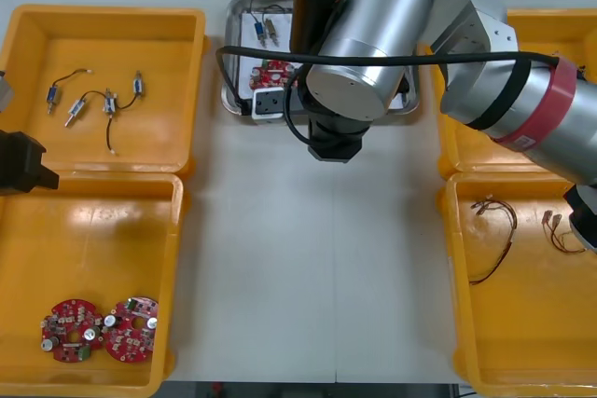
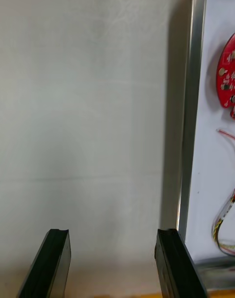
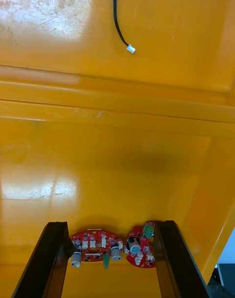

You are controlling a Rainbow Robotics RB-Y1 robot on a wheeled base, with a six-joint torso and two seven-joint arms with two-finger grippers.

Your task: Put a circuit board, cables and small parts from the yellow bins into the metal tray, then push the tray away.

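Right pincer (image 2: 113, 235), spread apart, low over counter (image 2: 88, 107) beside the loaded tray (image 2: 189, 131); move away from it, leaving it in place. Left pincer (image 3: 110, 227), apart, hangs above boards (image 3: 93, 241).

This looks like a robot lab or a workshop for small electric parts. A big silver robot arm (image 1: 373, 34) reaches over a plain light table (image 1: 308, 267). Yellow bins (image 1: 103, 14) sit in neat rows at both sides of it. Just past the left gripper (image 3: 111, 224) lie two round red circuit boards (image 3: 93, 241) in a bin. Right beside the right gripper (image 2: 113, 232) sits a metal tray (image 2: 188, 131) with one more board (image 2: 227, 78) and a red and yellow cable (image 2: 223, 219) inside.
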